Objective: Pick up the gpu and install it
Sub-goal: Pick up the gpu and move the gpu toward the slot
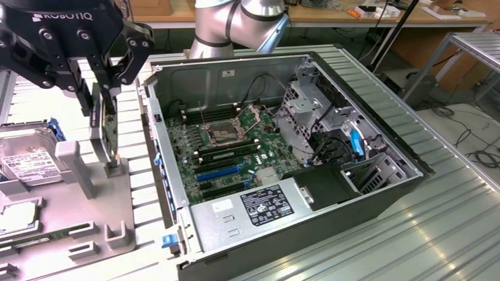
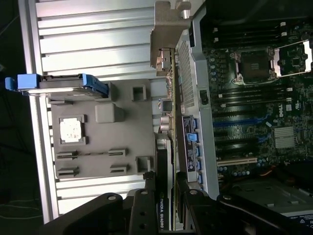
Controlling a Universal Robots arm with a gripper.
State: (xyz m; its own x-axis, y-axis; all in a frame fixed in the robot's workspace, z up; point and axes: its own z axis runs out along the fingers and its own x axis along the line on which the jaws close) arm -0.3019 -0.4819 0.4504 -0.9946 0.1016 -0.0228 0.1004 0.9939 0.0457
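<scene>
A robotics lab — an opened black tower computer case [image 1: 373, 120] lies on a ribbed silver metal table [image 1: 437, 234], a cluttered wooden workbench [image 1: 328, 16] behind, loose black cables [image 1: 483, 155] on the floor.

Tool [image 1: 100, 111]: its body is cut off by the exterior view's top and left edges, and its base runs off the wrist picture.
Gpu [image 1: 104, 132]: it is seen at an angle in the exterior view, with its circuit-board face partly in view. Whether its lower end touches the tray [image 1: 86, 216] cannot be told.
Drive [image 1: 27, 161]: cut by the exterior view's left edge, label print too small to read.
Arm [image 1: 234, 23]: cut off at the top edge.
Supply label [image 1: 266, 202]: print too small to read.
Board [image 1: 234, 140]: partly hidden behind the cage [image 1: 301, 114].
</scene>
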